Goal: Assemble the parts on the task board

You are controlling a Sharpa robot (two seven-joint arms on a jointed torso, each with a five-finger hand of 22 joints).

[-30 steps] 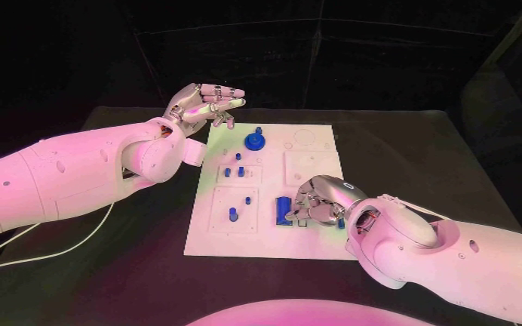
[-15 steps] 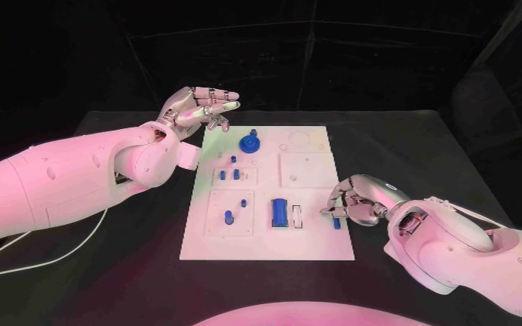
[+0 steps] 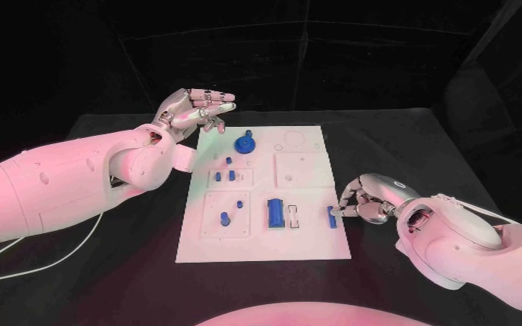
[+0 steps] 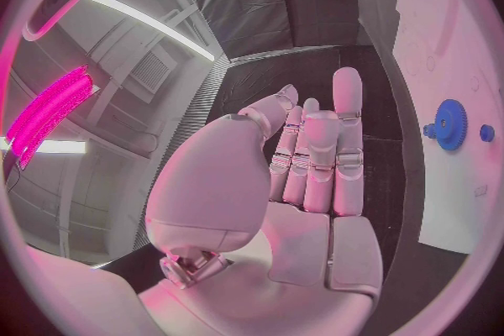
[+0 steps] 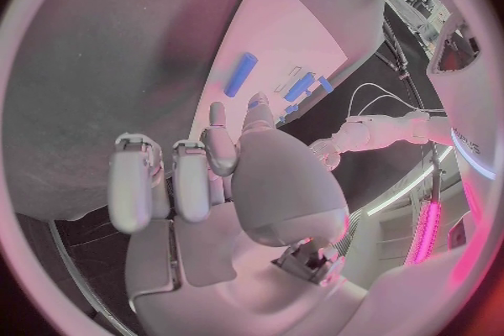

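Observation:
The white task board (image 3: 305,247) lies mid-table. On it stand a blue gear (image 3: 246,143) at the far end, several small blue pegs (image 3: 229,162) in the left column, and a blue block (image 3: 276,213) near the front. A slim blue part (image 3: 332,216) lies flat by the board's right edge. My right hand (image 3: 370,198) hovers just right of that part, fingers curled in, holding nothing; its wrist view shows the part (image 5: 240,74) lying apart from the fingertips. My left hand (image 3: 198,109) is raised beyond the board's far left corner, fingers straight (image 4: 315,151) and empty, the gear (image 4: 449,124) off to its side.
Black table (image 3: 435,145) surrounds the board on all sides. A white cable (image 3: 54,254) trails over the table under my left arm. The board's right column holds pale square recesses (image 3: 300,167).
My right hand has drawn back from over the blue block to the board's right edge. The slim blue part now lies on the board beside it. The left hand barely moved.

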